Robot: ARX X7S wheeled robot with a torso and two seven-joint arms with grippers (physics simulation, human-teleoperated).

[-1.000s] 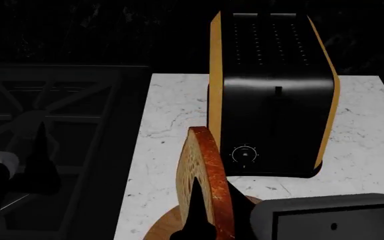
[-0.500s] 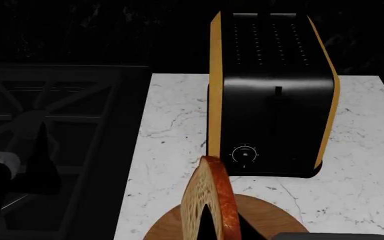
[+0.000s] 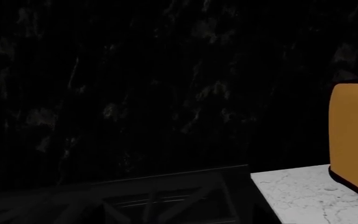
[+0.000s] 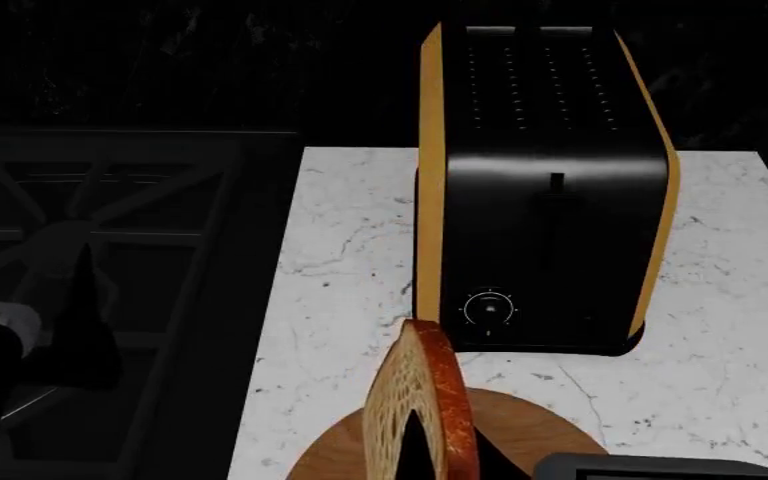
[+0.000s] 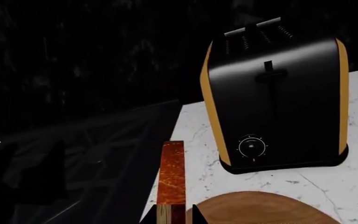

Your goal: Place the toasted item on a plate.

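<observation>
From the head, your right jaws clamp the toasted item (image 4: 424, 415) upright on edge over the plate (image 4: 531, 430), before the toaster (image 4: 544, 190). Your right wrist shows the slice's crust (image 5: 171, 175) rising between the jaws; left jaws unseen on its wrist, so their state cannot be told.

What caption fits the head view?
Toast slice held upright over the wooden plate in front of the black toaster.
</observation>
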